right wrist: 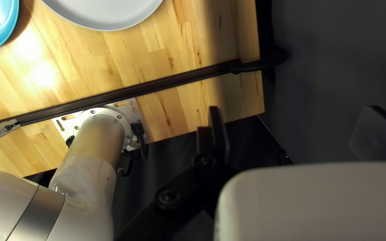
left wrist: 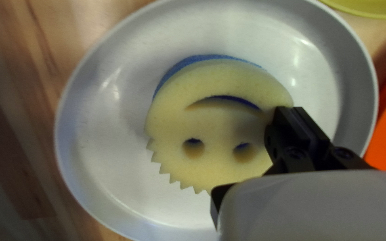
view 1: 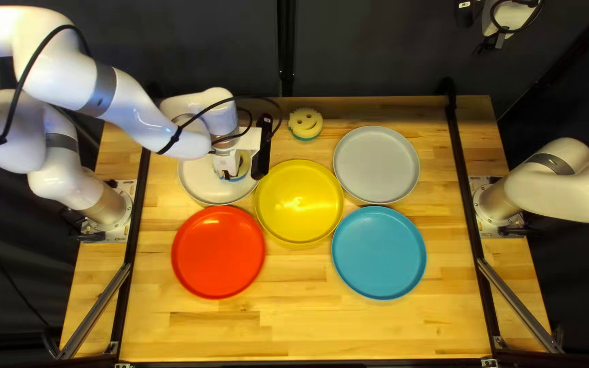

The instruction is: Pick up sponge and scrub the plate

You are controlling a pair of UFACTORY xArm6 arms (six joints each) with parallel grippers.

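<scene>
- The table (view 1: 294, 334) had light wooden boards, and nearest on it, in the top left view, were a red plate (view 1: 218, 252) and, to its right, a blue plate (view 1: 378, 252).
- A yellow plate (view 1: 298, 201) lay a little farther back, between those two and just beside both.
- The base of the left arm (view 1: 109, 204) stood at the table's left edge, the base of the right arm (view 1: 497, 203) at its right edge.
- Beyond the red plate, a white plate (view 1: 199, 184) sat under the left tool (view 1: 228, 175).
- The left tool had its fingers drawn close together, pinching the edge of a yellow-and-blue sponge (left wrist: 220, 120).
- That sponge was over the middle of the white plate, its yellow face showing a curved mouth slot, two eye holes and a jagged edge, with blue peeping out along the smooth side; I couldn't tell whether it touched the plate.
- A grey plate (view 1: 376, 164) lay beyond the blue one, to the right of the yellow plate.
- Farther back was a second sponge (view 1: 305, 123), with a smiling yellow face and a teal underside, resting on the table.
- High at the right of the top left view hung the right tool (view 1: 489, 45), its fingers spread wide with nothing between them.
- Farthest off was the dark curtain (view 1: 206, 54).
</scene>
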